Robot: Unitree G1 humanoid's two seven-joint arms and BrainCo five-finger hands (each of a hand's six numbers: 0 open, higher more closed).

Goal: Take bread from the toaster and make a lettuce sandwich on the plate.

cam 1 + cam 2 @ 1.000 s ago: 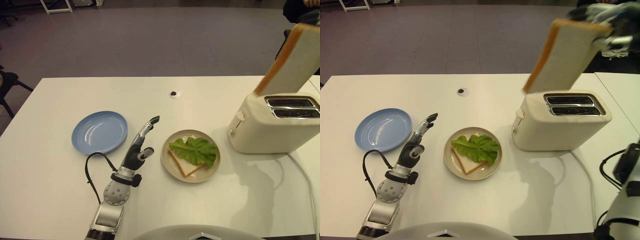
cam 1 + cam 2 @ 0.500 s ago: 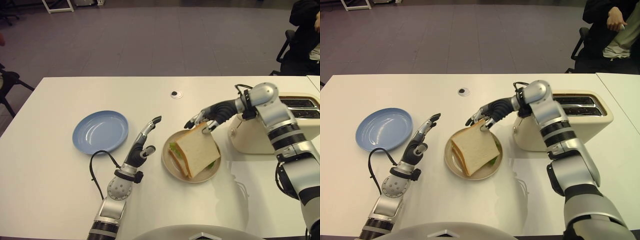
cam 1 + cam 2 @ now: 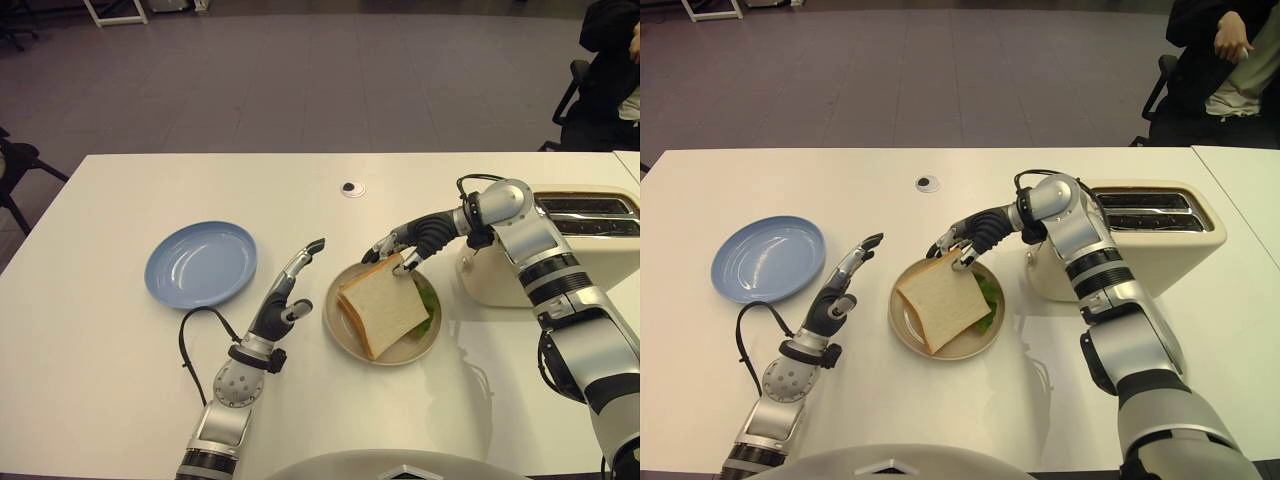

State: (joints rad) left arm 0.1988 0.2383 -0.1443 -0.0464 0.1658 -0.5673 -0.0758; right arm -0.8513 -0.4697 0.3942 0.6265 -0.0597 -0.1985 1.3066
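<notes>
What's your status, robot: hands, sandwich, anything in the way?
Left hand open, beside the plate. Right hand pinching far corner of top slice, which lies on lettuce. Blue plate off left, not in the way.

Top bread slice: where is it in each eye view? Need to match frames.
Left eye view: top slice lies right of centre on the tan plate, with the right hand at its far corner.
Right eye view: top slice lies just left of centre, on the same plate, same hand at the corner.
Shared landmark: the toaster, to the slice's right in both.
</notes>
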